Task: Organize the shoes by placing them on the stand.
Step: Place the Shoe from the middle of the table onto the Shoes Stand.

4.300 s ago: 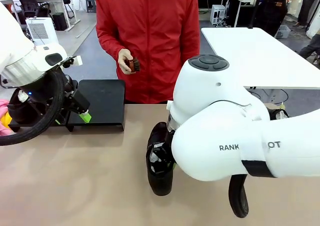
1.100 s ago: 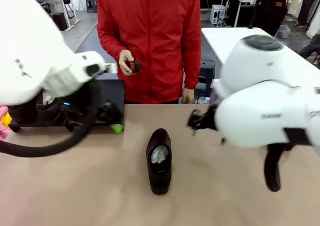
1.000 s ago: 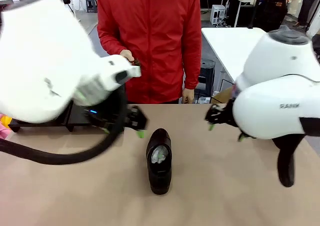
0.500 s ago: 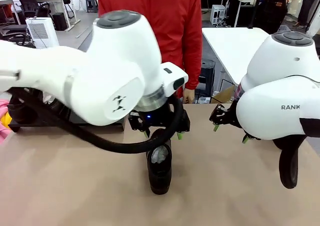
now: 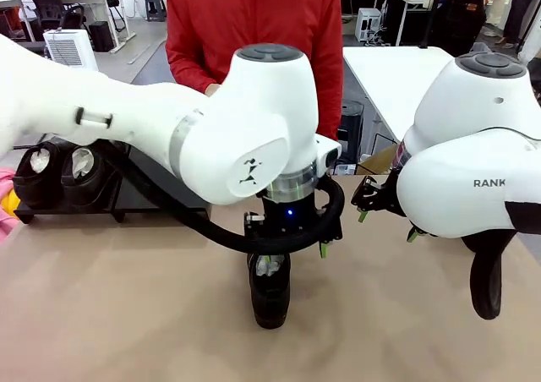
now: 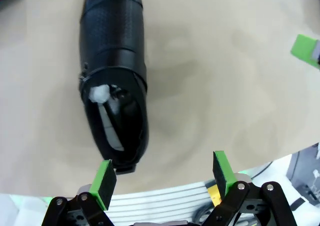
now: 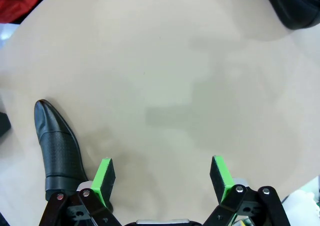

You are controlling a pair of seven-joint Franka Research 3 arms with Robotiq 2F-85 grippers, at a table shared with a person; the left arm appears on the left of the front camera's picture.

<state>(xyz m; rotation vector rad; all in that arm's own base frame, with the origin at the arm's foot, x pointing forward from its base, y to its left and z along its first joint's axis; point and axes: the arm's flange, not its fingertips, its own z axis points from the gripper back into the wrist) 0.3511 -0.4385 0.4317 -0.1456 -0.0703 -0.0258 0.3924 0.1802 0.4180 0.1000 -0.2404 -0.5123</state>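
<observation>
Black leather, glossy: one shoe [image 5: 270, 293] lies alone on the tan table [image 5: 127, 314], heel toward the robot's side, with pale stuffing in its opening. The stand [image 5: 72, 210] is well off to the shoe's far left and has two shoes [image 5: 84, 175] parked at one end. The left gripper [image 6: 164, 178] hangs just above the shoe, jaws wide and empty. In its wrist view the shoe sits to one side of the gap, with one pad by the heel rim. I'd say it should slide sideways until the pads straddle the shoe near the opening, then drop and pinch across the narrow width. The right gripper [image 5: 386, 225], also wide and empty, hovers off to the shoe's right.
</observation>
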